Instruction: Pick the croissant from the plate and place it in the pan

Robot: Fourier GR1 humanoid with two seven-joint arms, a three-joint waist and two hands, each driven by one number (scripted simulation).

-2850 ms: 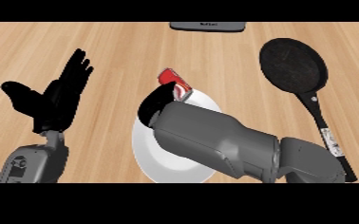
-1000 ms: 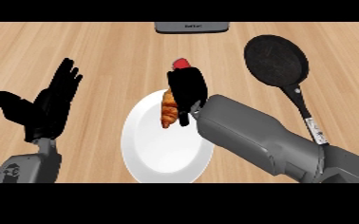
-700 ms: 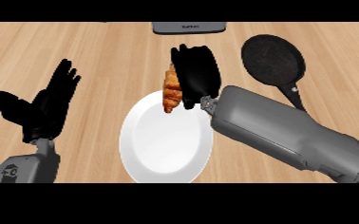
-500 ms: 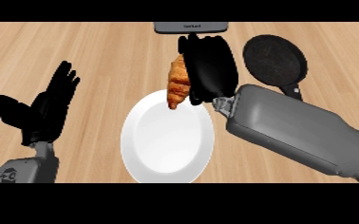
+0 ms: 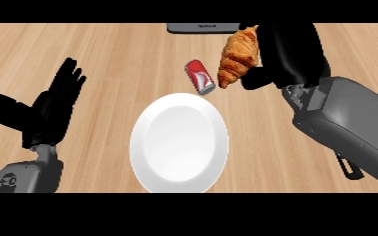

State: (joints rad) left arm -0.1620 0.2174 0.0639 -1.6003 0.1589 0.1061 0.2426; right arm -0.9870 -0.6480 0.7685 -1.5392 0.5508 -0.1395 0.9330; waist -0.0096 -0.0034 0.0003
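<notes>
Golden-brown flaked croissant (image 5: 239, 56) — held up off the counter at the upper right of the head view, long axis near upright and a little tilted, its lower tip pointing toward the plate. It lies clear of the plate, above and to the right of the plate's upper rim.

Black right hand (image 5: 291, 55) — curled round the croissant's right side, the thumb wrapping in below its lower end; the hand hides whatever lies beneath it. The grey right forearm (image 5: 339, 117) comes in from the right edge and runs up to the hand.

Round white plate (image 5: 179, 141) — flat on the counter at centre, nothing on it.

Small red can with a silver end (image 5: 199, 76) — lying on its side on the counter just above the plate's upper rim, to the left of the croissant's lower tip; whether can and rim touch cannot be told.

Dark handle end (image 5: 348, 166) — a short black piece shows below the right forearm at the right edge; the pan's bowl is not seen.

Dark grey flat device (image 5: 203, 28) — at the top edge, just left of the croissant's upper end.

Black left hand (image 5: 52, 105) — resting at the left edge, fingers spread and pointing up, holding nothing.

Light wooden counter (image 5: 118, 55) — planks running up and down the view.
</notes>
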